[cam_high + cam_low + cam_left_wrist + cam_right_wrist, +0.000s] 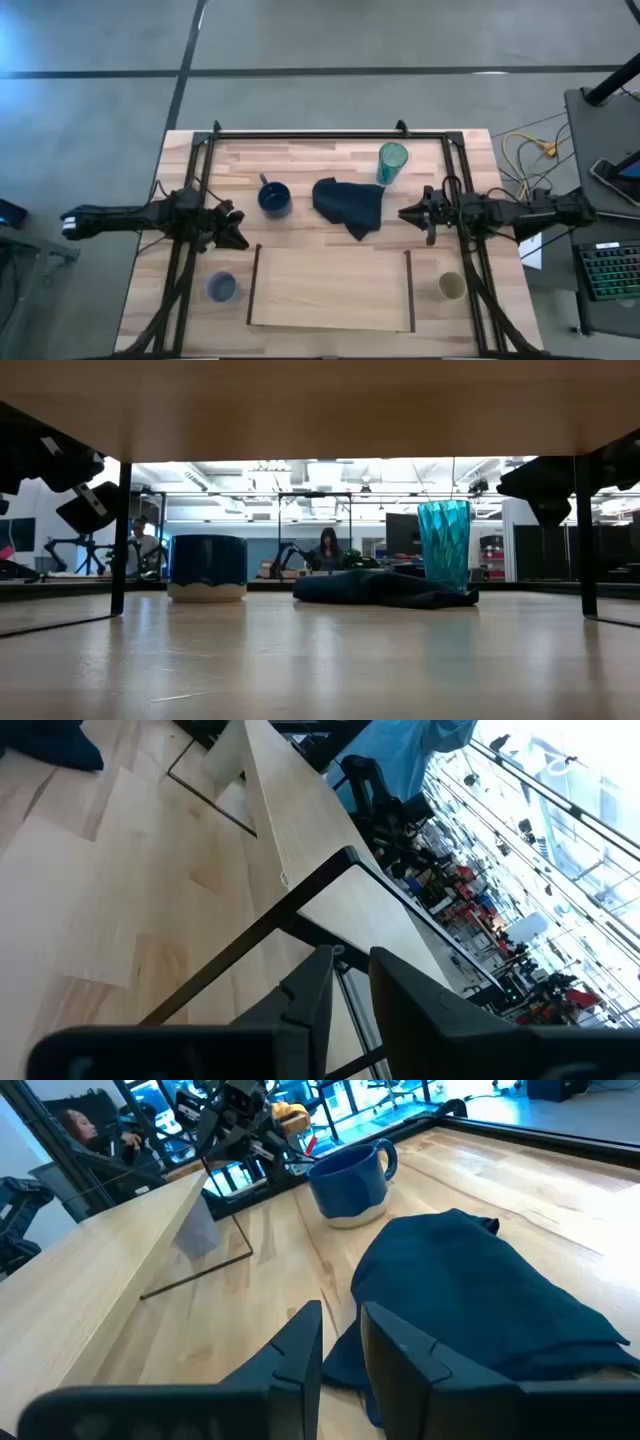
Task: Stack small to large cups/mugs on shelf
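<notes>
While both arms hover with left fingers (345,995) and right fingers (340,1350) slightly spread, empty, the shelf (330,290) lies bare.

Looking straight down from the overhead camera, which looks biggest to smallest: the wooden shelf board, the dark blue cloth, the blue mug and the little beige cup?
1. shelf, by far the largest.
2. dark blue cloth.
3. dark blue mug.
4. beige cup, only slightly smaller than the mug, so those two are close.

One mug (273,198), two small cups (221,288), one tumbler (392,162), one cloth (349,205), one shelf (330,290)
</notes>
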